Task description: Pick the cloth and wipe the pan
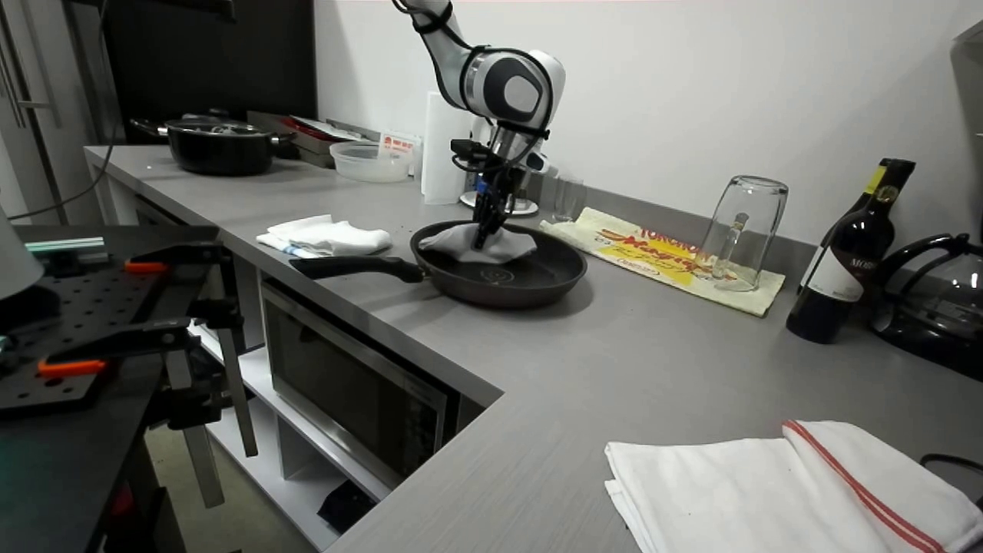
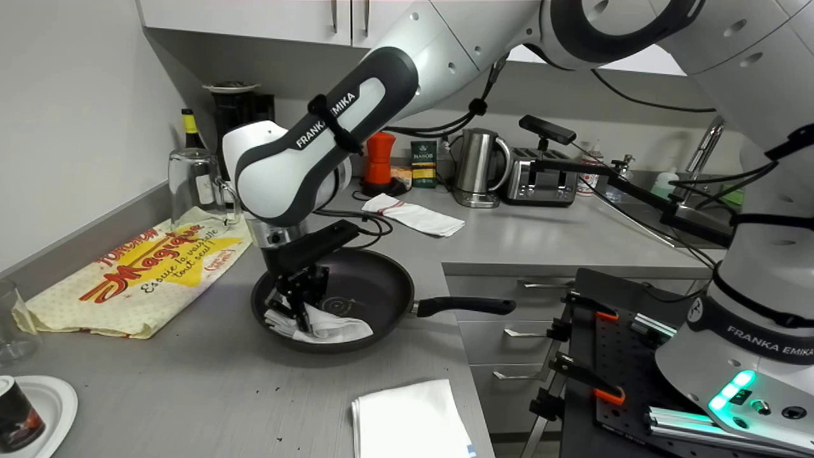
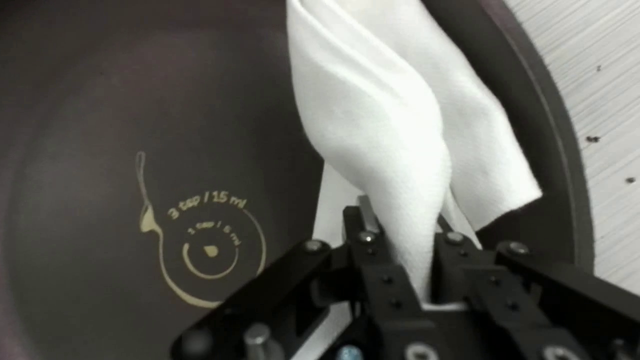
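I look over a grey counter (image 1: 691, 392), and the dark pan (image 2: 375, 283) sits on it, handle (image 2: 467, 305) toward the edge. Just beside the pan, hemming that side, spreads a yellow printed towel (image 2: 149, 273); a red-striped towel (image 1: 768, 491) lies well apart, and a folded white towel (image 2: 410, 420) rests near the handle. A wine bottle (image 1: 841, 265) stands near a tall glass mug (image 1: 749, 219) set on the yellow towel. My gripper (image 3: 407, 240) points down, pinching the bunched white cloth (image 3: 372, 117) inside the pan. Dark specks (image 3: 593, 139) dot the counter just outside the rim.
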`<state>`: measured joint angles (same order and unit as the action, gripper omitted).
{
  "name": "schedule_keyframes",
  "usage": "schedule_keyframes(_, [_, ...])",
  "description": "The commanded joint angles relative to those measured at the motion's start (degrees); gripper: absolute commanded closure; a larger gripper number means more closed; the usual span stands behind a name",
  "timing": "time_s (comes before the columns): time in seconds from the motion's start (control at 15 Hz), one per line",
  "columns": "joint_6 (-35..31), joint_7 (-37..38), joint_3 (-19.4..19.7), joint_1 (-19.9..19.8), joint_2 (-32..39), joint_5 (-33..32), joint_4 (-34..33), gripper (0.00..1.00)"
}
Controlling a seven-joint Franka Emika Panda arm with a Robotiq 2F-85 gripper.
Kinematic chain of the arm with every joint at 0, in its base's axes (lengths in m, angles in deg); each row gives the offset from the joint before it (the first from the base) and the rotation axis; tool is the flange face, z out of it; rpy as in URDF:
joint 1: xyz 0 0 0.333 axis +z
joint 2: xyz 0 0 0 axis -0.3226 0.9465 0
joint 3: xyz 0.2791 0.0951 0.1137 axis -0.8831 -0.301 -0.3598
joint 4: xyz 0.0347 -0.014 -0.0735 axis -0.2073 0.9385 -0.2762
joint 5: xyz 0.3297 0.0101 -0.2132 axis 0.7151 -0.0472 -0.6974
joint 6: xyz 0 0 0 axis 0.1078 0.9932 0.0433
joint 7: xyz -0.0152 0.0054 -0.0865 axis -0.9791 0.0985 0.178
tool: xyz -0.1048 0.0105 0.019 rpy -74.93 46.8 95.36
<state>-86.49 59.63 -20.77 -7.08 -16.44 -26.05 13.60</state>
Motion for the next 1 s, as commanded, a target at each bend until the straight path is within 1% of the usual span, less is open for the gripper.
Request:
schedule_keyframes(0.0, [5.0, -5.7, -4.2, -4.0, 1.7, 8.0, -3.4, 0.95])
schedule_keyframes(0.13, [7.1, -7.9, -5.8, -5.9, 1.8, 12.3, -3.9, 0.95])
schedule_keyframes(0.47, [10.3, -9.6, -6.3, -8.2, 1.1, 18.0, -4.5, 0.95])
schedule_keyframes(0.73, [10.8, -8.2, -4.6, -7.2, -2.9, 16.6, -3.4, 0.95])
schedule_keyframes(0.93, [10.9, -7.9, -4.7, -5.7, -7.0, 15.7, -1.8, 0.95])
